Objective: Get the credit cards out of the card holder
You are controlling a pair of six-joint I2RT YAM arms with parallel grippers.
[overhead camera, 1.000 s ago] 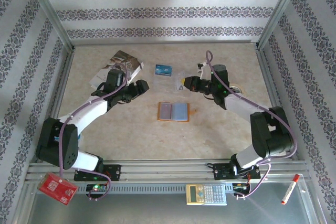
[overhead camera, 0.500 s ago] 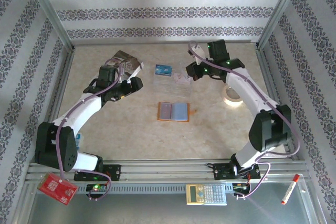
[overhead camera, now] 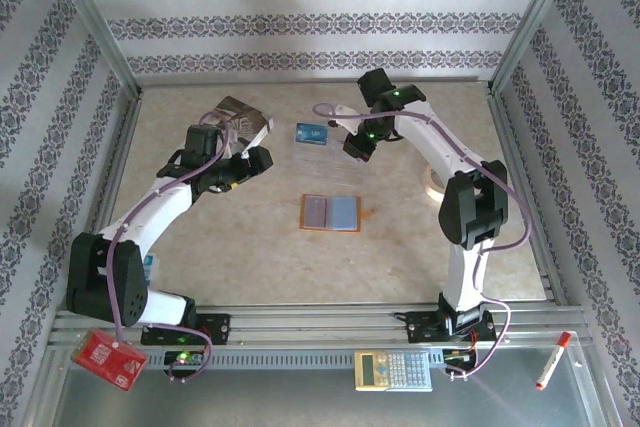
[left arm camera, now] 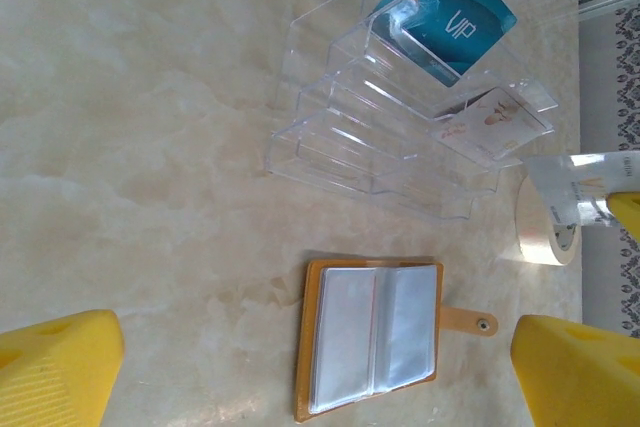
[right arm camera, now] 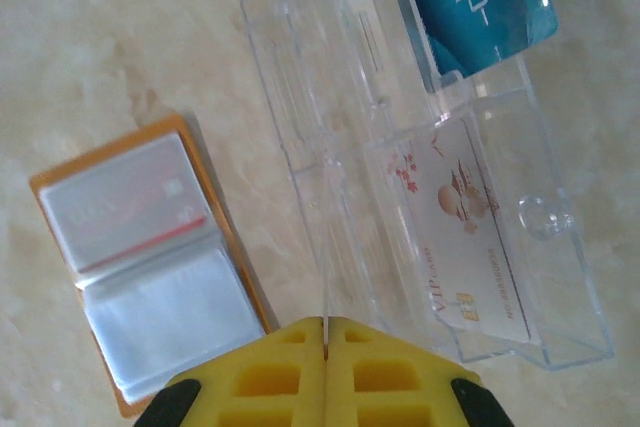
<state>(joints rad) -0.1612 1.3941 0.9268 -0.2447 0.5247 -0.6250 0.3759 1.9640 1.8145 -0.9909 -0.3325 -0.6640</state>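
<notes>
Marble-look table (overhead camera: 250, 247), two arms on it. The left gripper (overhead camera: 258, 162) is left of centre, jaws spread wide with nothing in them. The right gripper (right arm camera: 325, 332) is far-middle, jaws closed on a thin card. A clear stand (left arm camera: 380, 137) lies far of centre. The orange card holder (overhead camera: 330, 213) lies open mid-table, just nearer than the stand. The blue card (left arm camera: 455, 17) and pale card (right arm camera: 465, 237) are in the stand.
</notes>
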